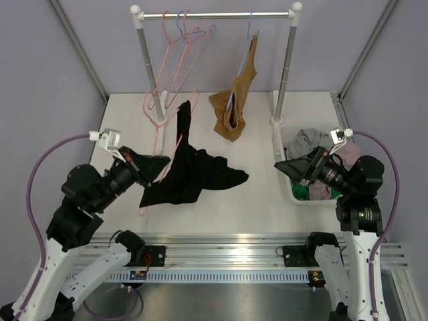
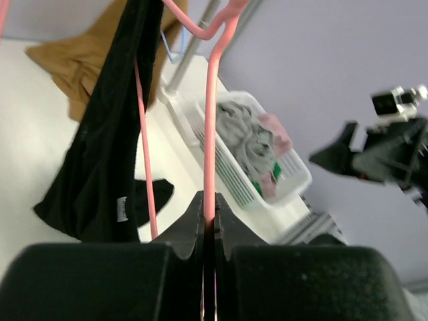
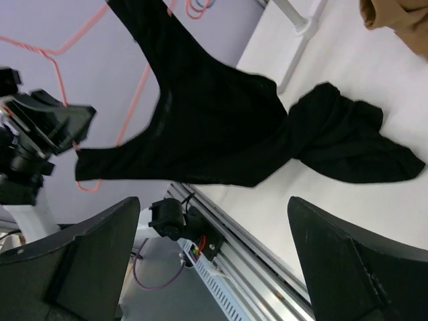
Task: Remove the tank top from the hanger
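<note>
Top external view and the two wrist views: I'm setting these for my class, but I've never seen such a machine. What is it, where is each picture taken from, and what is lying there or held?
Two robot arms are bolted at the near edge of a white table. The top view looks down from above and behind them; each wrist view looks along one arm's own claw. The left claw is shut on a pink hanger that carries a black tank top, whose lower part lies on the table. The right claw is open and holds nothing. At the back a rack holds a brown garment; a basket of clothes sits on the right.
</note>
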Controlling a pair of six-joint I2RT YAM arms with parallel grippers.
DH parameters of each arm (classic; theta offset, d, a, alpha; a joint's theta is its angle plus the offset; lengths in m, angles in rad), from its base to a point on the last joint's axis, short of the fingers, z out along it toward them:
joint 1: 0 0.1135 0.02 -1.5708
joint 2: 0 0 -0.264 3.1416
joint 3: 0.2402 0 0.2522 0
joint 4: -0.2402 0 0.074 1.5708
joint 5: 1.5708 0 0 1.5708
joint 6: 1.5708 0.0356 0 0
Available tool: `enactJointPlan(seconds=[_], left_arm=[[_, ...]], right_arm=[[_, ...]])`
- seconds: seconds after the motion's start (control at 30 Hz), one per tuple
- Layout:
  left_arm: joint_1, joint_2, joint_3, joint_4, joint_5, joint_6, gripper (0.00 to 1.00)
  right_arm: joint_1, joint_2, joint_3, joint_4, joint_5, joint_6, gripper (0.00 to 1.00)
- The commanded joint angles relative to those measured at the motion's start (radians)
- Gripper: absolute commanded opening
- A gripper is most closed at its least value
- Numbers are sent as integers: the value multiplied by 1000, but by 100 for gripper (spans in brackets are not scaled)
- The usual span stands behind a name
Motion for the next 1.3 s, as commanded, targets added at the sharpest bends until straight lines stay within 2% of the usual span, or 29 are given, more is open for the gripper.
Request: enactJointPlan(seconds=[0.0, 0.1, 0.23, 0.27, 0.33, 0.37, 0.47, 0.5, 0.67, 0.8, 0.87, 1.0, 1.03, 1.1, 1.13, 1.23, 1.27], left_arm=[[-2, -148, -183, 91, 128, -109, 0], [-4, -245, -344, 112, 225, -160, 0], [-4, -328, -512, 208, 381, -241, 0], [-4, -345, -547, 231, 401, -256, 0], [-4, -391, -633, 288, 438, -299, 0], [-4, -403, -656, 299, 438, -310, 0], [-4, -442, -733, 318, 440, -341, 0], [-4, -448, -751, 327, 442, -348, 0], [-4, -497, -828, 353, 440, -394, 0], [-4, -526, -859, 357, 443, -422, 0], [-4, -534, -857, 350, 446, -420, 0], [-4, -546, -859, 336, 448, -422, 0], [-4, -546, -857, 331, 446, -420, 0], [-5, -545, -848, 318, 442, -410, 0], [-5, -545, -845, 311, 442, -405, 0], [-4, -539, -821, 259, 414, -370, 0], [-5, -536, -811, 240, 402, -359, 0]], right_arm=[[13, -4, -33, 263, -96, 136, 99], [50, -4, -73, 321, -62, 141, 99], [197, 34, -116, 337, 59, 65, 99], [284, 51, -128, 338, 126, 41, 100], [364, 137, -139, 358, 177, -12, 99], [447, 170, -143, 367, 204, -31, 99], [564, 295, -145, 424, 397, -97, 99], [638, 348, -142, 444, 439, -112, 99], [797, 548, -74, 475, 676, -189, 92], [868, 666, -4, 452, 787, -250, 78], [891, 730, 38, 435, 836, -272, 74], [917, 798, 67, 441, 889, -301, 54], [920, 806, 74, 437, 898, -304, 41], [921, 817, 75, 438, 918, -307, 29], [921, 815, 70, 438, 926, -310, 18], [920, 800, 62, 424, 959, -322, 11], [921, 788, 59, 417, 972, -324, 0]])
